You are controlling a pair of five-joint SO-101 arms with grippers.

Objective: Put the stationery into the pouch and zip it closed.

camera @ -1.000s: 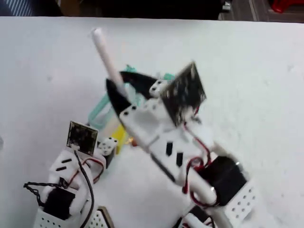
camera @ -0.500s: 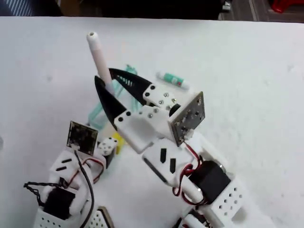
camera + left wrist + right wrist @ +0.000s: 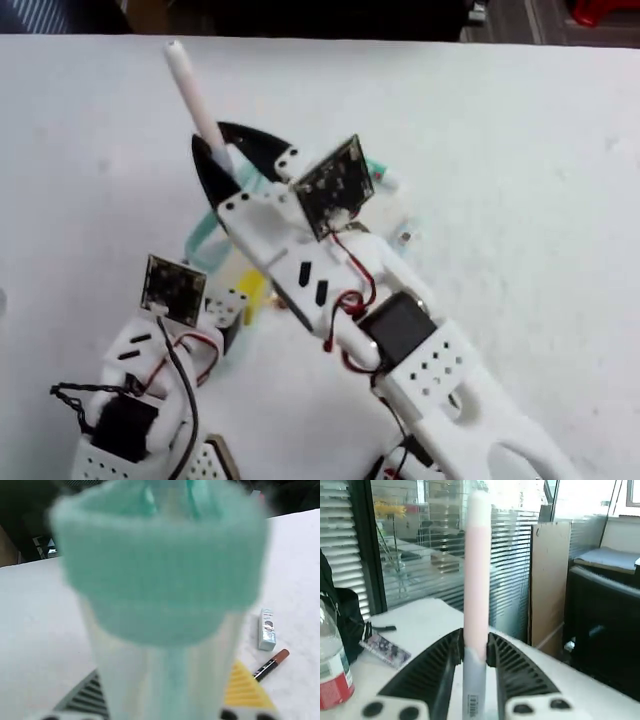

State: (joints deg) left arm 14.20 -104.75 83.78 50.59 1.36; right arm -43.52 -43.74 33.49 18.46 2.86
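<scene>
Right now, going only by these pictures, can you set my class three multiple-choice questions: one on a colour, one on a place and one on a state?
1. What colour is the rim of the clear plastic pouch? A. red; B. black; C. mint green.
2. Where is the long pale pink pen? A. flat on the table; B. between the fingers of the right gripper; C. inside the pouch.
3. What state is the right gripper in? A. shut on the pen; B. open and empty; C. shut on an eraser.
Answers: 1 C, the left wrist view shows a green band at the pouch's mouth. 2 B, the pen stands between the black fingers. 3 A, both fingers press its barrel.
</scene>
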